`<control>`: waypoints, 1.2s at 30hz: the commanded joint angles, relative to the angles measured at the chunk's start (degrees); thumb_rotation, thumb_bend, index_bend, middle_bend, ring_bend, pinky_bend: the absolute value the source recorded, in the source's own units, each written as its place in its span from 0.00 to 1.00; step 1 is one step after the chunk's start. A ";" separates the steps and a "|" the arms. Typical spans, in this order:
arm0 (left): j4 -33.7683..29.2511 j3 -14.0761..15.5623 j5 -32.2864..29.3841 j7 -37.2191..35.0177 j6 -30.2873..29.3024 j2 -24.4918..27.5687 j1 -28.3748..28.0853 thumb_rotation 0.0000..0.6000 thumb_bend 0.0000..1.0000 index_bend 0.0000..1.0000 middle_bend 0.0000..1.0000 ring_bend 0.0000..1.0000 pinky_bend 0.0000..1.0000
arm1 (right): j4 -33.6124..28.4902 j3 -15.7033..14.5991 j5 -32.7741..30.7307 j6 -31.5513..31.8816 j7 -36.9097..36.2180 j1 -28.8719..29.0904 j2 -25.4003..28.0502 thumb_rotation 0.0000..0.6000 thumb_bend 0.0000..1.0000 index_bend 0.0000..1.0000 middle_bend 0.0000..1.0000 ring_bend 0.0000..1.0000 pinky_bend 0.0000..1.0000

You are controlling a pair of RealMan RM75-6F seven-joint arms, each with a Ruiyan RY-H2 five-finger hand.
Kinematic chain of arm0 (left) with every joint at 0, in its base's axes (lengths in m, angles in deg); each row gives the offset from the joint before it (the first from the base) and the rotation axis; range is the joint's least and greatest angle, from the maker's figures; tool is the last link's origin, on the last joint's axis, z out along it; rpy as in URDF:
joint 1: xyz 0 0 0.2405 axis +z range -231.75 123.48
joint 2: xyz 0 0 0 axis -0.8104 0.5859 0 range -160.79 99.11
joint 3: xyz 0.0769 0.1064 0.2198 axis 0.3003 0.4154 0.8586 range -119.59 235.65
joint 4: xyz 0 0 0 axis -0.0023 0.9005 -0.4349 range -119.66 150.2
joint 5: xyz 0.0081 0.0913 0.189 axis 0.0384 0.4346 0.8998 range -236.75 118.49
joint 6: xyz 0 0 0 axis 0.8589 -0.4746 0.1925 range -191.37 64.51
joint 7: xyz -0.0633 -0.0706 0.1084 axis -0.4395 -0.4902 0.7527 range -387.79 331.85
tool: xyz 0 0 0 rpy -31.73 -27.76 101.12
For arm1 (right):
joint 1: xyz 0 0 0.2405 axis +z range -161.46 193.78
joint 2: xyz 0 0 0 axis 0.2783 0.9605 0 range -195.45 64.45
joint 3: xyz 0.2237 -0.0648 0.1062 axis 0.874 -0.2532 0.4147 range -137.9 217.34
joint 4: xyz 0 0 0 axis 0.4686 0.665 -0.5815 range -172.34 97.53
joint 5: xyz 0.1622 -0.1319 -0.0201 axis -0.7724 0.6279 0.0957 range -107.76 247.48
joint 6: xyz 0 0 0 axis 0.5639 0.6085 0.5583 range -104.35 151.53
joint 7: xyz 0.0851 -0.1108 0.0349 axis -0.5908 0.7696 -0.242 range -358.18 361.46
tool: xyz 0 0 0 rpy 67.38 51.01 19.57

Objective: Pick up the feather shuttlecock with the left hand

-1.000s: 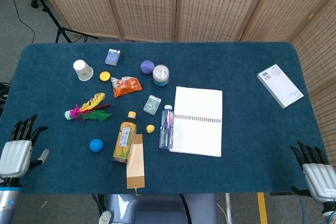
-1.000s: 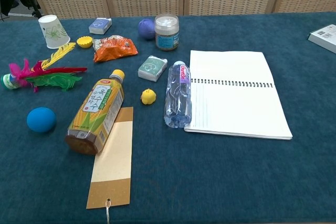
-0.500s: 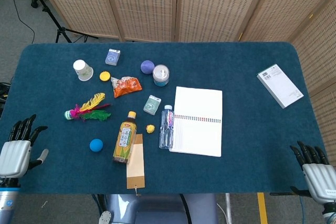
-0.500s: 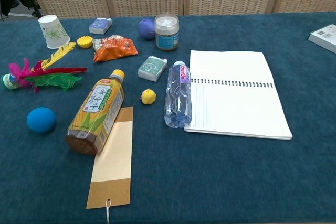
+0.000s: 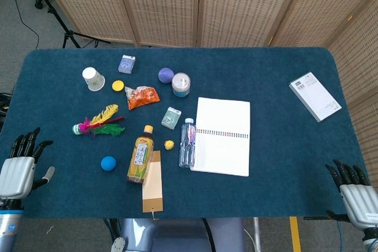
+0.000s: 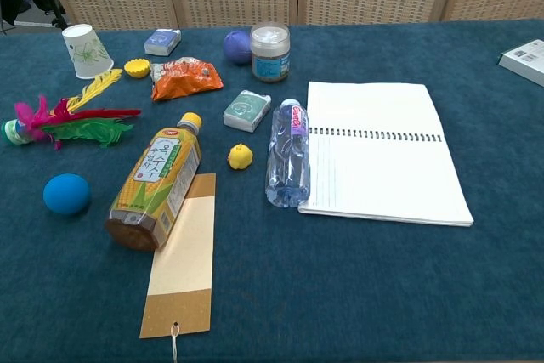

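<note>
The feather shuttlecock (image 5: 97, 123) lies on its side on the left part of the table, its white base pointing left and its yellow, red and green feathers pointing right; the chest view shows the shuttlecock (image 6: 64, 116) at the left edge. My left hand (image 5: 20, 166) hovers at the table's near left corner, fingers spread and empty, well short of the shuttlecock. At the near right corner my right hand (image 5: 354, 193) also holds nothing, fingers apart. Neither hand appears in the chest view.
Near the shuttlecock are a blue ball (image 5: 107, 163), a tea bottle (image 5: 140, 155), a paper cup (image 5: 93, 78) and a yellow cap (image 5: 118, 85). Further right lie a snack bag (image 5: 142, 96), a water bottle (image 5: 187, 141), a notebook (image 5: 222, 136) and a white box (image 5: 315, 96).
</note>
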 commanded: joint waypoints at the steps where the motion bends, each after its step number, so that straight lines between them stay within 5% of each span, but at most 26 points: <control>1: -0.86 -0.93 -1.08 0.96 1.08 0.17 -0.91 1.00 0.30 0.25 0.00 0.00 0.00 | -0.06 -0.10 0.04 -0.19 0.11 0.05 -0.05 1.00 0.00 0.00 0.00 0.00 0.00; 10: -6.12 -7.24 -11.41 6.78 11.29 -0.14 -8.72 1.00 0.30 0.28 0.00 0.00 0.00 | -0.39 -0.39 0.52 -0.43 0.26 0.10 -0.03 1.00 0.00 0.00 0.00 0.00 0.00; 17: -5.33 -11.65 -22.49 17.99 16.56 -5.42 -17.05 1.00 0.30 0.32 0.00 0.00 0.00 | -0.30 -0.55 0.70 -0.71 -0.65 0.13 0.23 1.00 0.00 0.00 0.00 0.00 0.00; 36: 3.89 -14.26 -39.27 27.05 18.38 -12.87 -26.97 1.00 0.32 0.42 0.00 0.00 0.00 | 0.43 -0.47 0.34 -1.52 -2.27 0.47 0.30 1.00 0.00 0.00 0.00 0.00 0.00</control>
